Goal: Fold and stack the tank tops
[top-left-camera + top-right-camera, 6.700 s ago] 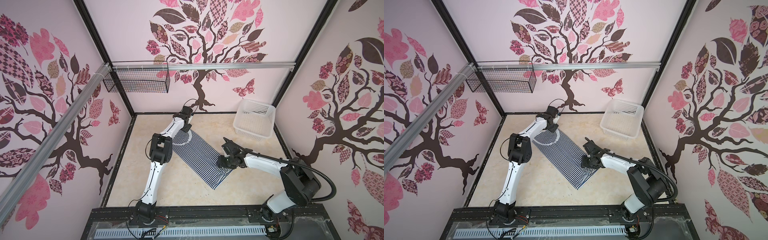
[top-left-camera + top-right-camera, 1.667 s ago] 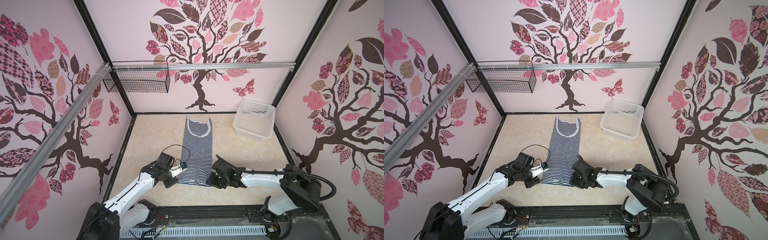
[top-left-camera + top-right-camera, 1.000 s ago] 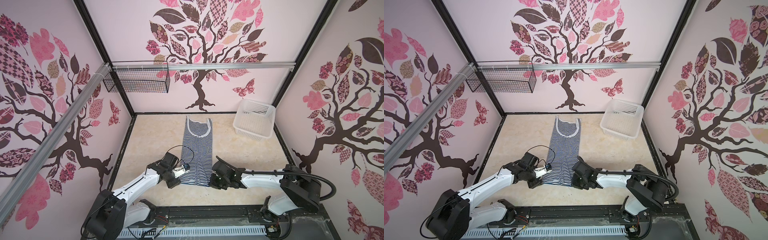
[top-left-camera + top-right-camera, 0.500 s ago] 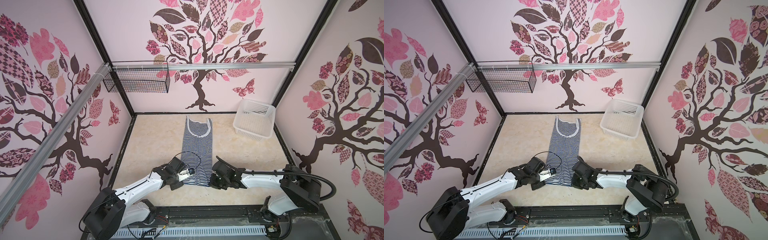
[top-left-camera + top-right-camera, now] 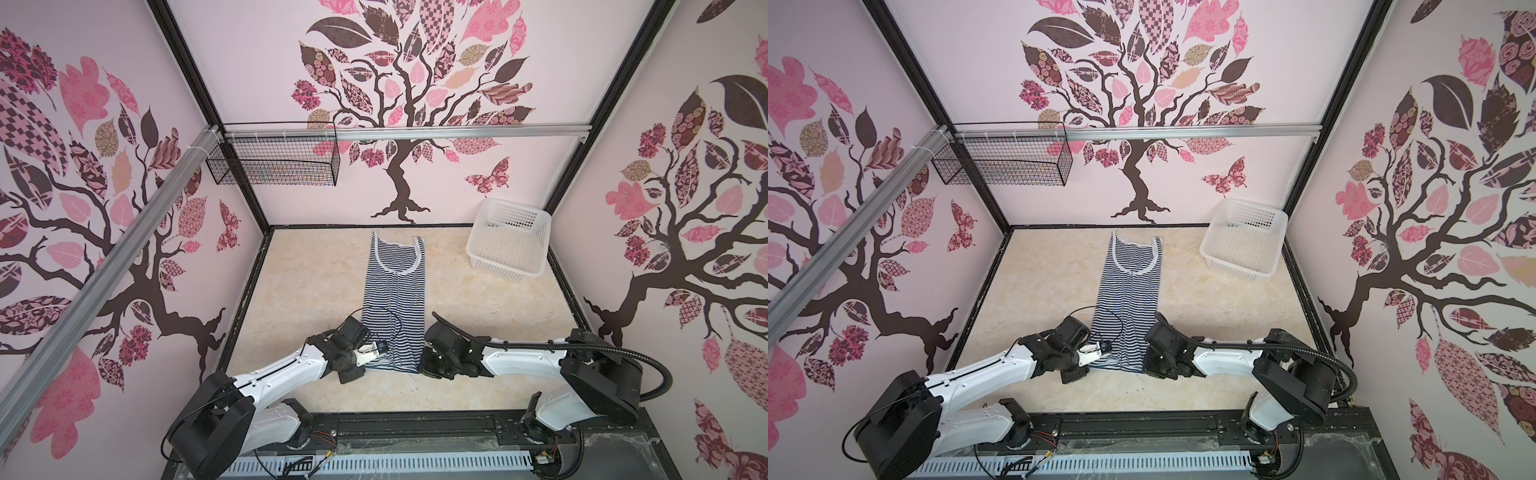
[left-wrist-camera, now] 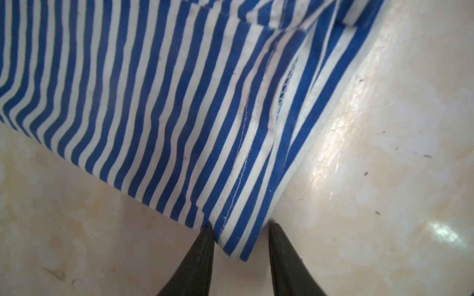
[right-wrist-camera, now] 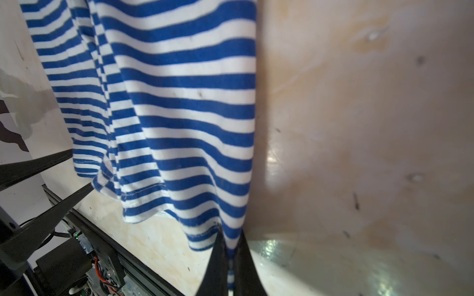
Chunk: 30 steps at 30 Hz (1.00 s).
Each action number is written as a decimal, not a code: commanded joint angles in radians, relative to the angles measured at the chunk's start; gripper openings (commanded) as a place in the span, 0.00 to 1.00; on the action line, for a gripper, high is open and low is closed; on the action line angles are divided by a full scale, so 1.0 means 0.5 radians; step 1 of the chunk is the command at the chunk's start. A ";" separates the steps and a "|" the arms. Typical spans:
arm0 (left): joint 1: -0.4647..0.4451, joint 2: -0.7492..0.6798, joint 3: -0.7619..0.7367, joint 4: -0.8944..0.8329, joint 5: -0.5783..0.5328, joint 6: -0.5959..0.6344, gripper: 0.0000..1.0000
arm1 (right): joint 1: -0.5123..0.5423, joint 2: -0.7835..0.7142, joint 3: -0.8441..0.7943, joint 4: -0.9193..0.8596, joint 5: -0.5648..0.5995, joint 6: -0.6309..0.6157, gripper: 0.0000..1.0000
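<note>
The tank top (image 5: 395, 307) lies flat and lengthwise on the table (image 5: 307, 286). Its neckline points toward the back wall and its hem toward the robot. It appears already folded narrow. The white basket (image 5: 509, 266) stands well apart in the back right corner.

Right gripper (image 7: 229, 234): closed on the hem corner on its side, with cloth pinched between the fingertips. No change over the last second.

Left gripper (image 6: 239, 228): it has moved in from beside the cloth to the opposite hem corner. The jaws have been narrowing but are still partly open. In the left wrist view the corner sits between them, with one finger (image 6: 202, 246) touching the edge and the other just clear. Nothing is held yet.

Meaning for the task: the lengthwise fold looks done and the crosswise fold is being set up. Once the left jaws close, both hem corners can be carried toward the neckline. Caution: the corner has several layers, and a shallow grip may catch only the top one.
</note>
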<state>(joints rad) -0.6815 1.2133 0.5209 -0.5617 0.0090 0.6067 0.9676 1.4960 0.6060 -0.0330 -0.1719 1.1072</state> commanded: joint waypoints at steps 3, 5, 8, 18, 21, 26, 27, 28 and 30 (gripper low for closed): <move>-0.004 0.093 -0.001 -0.015 -0.012 0.057 0.22 | 0.010 -0.028 -0.020 -0.041 0.034 0.005 0.00; -0.008 0.105 0.016 -0.036 -0.017 0.060 0.15 | 0.010 -0.031 -0.007 -0.047 0.028 -0.007 0.00; -0.008 0.061 0.047 -0.112 -0.006 0.069 0.04 | 0.010 -0.068 0.009 -0.065 0.020 -0.042 0.00; -0.151 -0.168 0.195 -0.495 0.179 0.011 0.00 | 0.008 -0.387 0.080 -0.341 0.050 -0.180 0.00; -0.233 -0.250 0.229 -0.615 0.200 -0.019 0.00 | 0.009 -0.526 0.080 -0.383 0.009 -0.180 0.00; -0.243 -0.367 0.312 -0.746 0.195 -0.025 0.00 | 0.010 -0.769 0.089 -0.486 0.054 -0.152 0.00; -0.242 -0.385 0.337 -0.764 0.194 -0.033 0.00 | 0.010 -0.798 0.107 -0.513 0.066 -0.152 0.00; -0.244 -0.395 0.362 -0.788 0.204 -0.044 0.00 | 0.010 -0.818 0.133 -0.544 0.076 -0.155 0.00; -0.242 -0.407 0.415 -0.829 0.244 -0.074 0.00 | 0.010 -0.829 0.178 -0.577 0.090 -0.168 0.00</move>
<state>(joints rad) -0.7994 1.0248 0.6842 -0.9173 0.0990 0.5938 0.9676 1.1030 0.6418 -0.2573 -0.1513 1.0321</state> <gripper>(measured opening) 0.048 0.066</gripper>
